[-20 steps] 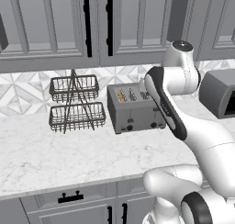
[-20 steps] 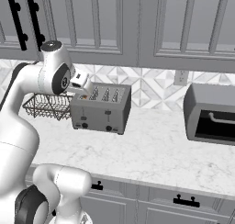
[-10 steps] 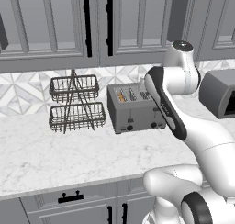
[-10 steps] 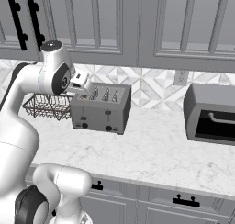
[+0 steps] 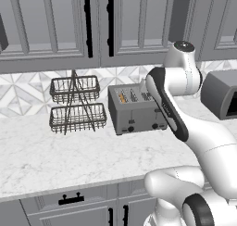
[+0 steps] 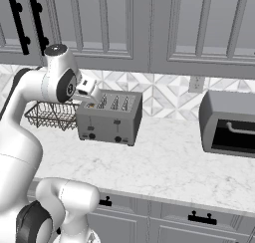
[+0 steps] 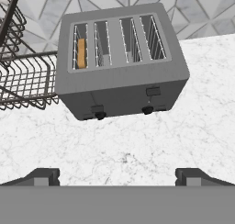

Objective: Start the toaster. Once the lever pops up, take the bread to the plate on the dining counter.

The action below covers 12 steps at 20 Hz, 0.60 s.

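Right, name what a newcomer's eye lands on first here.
The grey toaster in the middle of the marble wall counter, a tan slice of bread sunk in its end slot. Beside it stands a two-tier wire basket, and the white arm's open gripper hovers over the toaster's front.

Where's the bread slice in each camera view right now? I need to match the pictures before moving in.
Left base view: bread in the toaster's leftmost slot.
Right base view: a sliver of it in the slot nearest the arm.
Hand view: leftmost slot, upper left.
Shared landmark: wire basket rack, left of the toaster.
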Available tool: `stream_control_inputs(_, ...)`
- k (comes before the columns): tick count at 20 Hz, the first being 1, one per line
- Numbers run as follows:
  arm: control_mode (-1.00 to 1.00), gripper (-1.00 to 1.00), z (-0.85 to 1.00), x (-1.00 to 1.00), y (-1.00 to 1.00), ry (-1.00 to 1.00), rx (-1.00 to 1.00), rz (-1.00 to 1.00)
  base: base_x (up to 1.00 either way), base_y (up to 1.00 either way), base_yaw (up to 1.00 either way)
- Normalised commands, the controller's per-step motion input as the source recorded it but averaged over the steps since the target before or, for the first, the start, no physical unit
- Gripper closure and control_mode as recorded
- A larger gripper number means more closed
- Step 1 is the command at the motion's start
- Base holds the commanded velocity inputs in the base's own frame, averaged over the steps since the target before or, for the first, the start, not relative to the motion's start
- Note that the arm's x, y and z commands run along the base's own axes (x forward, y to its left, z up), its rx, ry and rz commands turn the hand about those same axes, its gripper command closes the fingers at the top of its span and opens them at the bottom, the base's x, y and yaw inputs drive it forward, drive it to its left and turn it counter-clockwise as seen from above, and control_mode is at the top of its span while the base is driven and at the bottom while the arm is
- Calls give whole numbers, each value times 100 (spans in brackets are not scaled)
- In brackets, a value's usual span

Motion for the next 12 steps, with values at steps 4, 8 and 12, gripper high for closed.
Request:
stream_control_inputs(4,-100,-100,0,0,0,0,0,0,0,0,0)
stream_control_inputs(8,-100,-100,0,0,0,0,0,0,0,0,0)
stream_control_inputs(12,-100,-100,0,0,0,0,0,0,0,0,0)
